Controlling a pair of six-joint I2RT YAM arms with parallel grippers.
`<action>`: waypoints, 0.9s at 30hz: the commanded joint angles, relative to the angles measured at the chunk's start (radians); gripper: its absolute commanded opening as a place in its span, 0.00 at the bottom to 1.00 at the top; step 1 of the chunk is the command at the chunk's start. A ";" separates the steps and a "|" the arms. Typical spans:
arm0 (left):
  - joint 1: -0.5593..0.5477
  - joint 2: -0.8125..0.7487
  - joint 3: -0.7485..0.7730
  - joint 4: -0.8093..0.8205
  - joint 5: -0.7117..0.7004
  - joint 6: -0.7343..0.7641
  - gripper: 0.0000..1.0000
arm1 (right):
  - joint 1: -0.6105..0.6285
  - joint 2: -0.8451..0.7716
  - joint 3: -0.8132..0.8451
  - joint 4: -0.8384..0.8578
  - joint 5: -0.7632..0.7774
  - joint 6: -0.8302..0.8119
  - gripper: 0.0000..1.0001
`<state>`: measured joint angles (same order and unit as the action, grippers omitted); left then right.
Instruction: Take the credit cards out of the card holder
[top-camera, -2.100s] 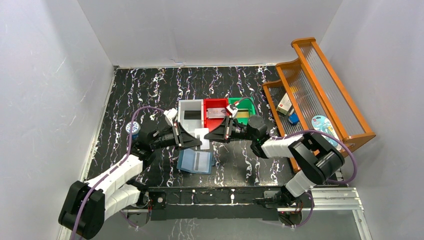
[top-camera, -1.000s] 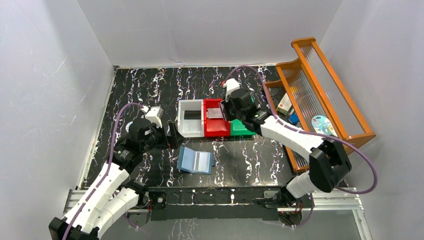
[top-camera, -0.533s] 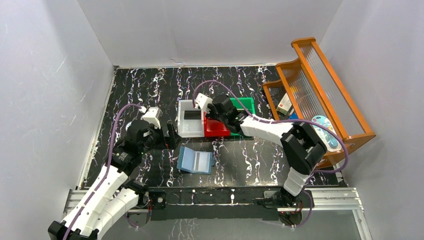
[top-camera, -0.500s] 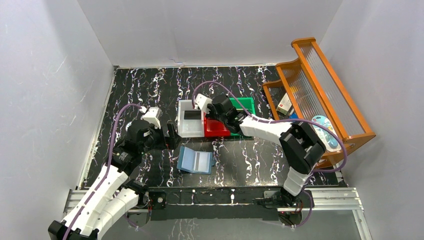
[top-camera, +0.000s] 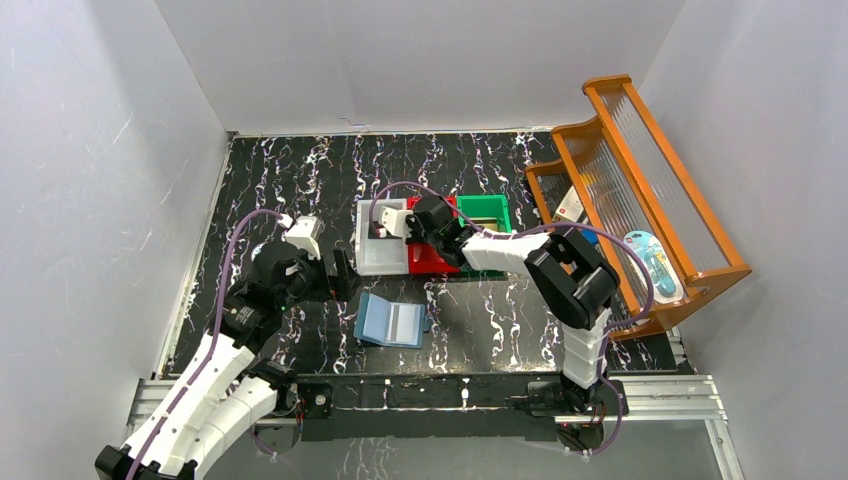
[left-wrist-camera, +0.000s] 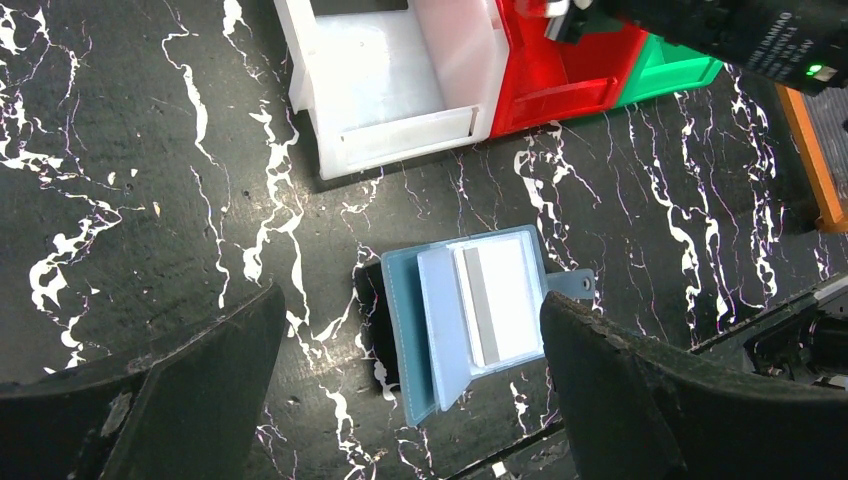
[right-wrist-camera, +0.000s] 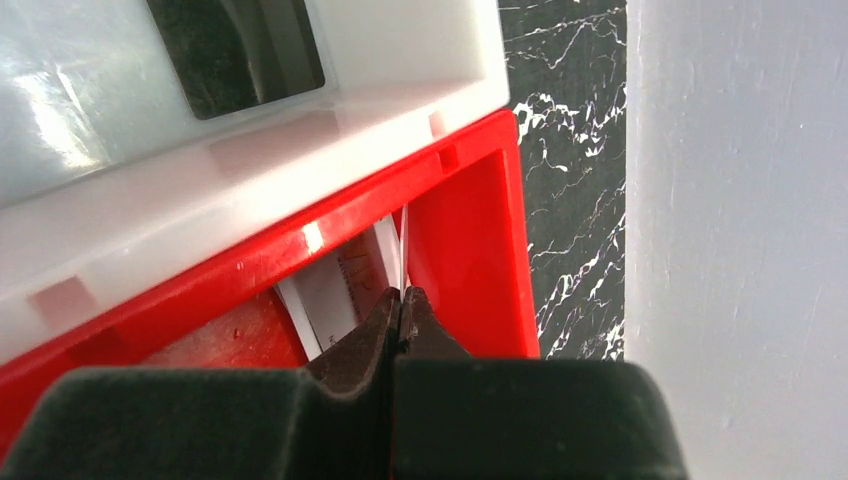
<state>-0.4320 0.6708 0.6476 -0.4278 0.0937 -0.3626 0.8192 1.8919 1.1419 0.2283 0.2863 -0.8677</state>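
The card holder (top-camera: 392, 322) lies open on the black marbled table, and a pale credit card with a grey stripe (left-wrist-camera: 497, 300) sits in its clear pocket. My left gripper (left-wrist-camera: 410, 305) hovers open above it, its fingers well apart and touching nothing. My right gripper (right-wrist-camera: 400, 300) is shut on the edge of a thin white credit card (right-wrist-camera: 404, 245) and stands over the red bin (right-wrist-camera: 465, 240) near its back corner. A pale card (right-wrist-camera: 335, 285) lies inside that bin. A black card (right-wrist-camera: 235, 45) lies in the white bin (top-camera: 375, 262).
A green bin (top-camera: 483, 210) adjoins the red one on the right. An orange wooden shelf (top-camera: 640, 190) holding small items stands along the right wall. White walls close in the table at the back and on both sides.
The right arm has moved back and down to the red bin, next to the white one, still shut. The left gripper has opened by the card holder.
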 joint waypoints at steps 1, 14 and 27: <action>0.003 -0.010 0.000 -0.012 0.003 0.014 0.98 | -0.003 0.036 0.078 0.034 0.009 -0.061 0.00; 0.003 0.018 0.001 -0.013 0.020 0.018 0.98 | -0.012 0.053 0.115 -0.111 -0.042 -0.036 0.31; 0.003 0.065 0.006 -0.011 0.027 0.020 0.98 | -0.025 -0.064 0.105 -0.142 -0.094 0.142 0.79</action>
<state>-0.4320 0.7341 0.6476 -0.4278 0.0994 -0.3584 0.7933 1.9205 1.2213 0.0612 0.2192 -0.8097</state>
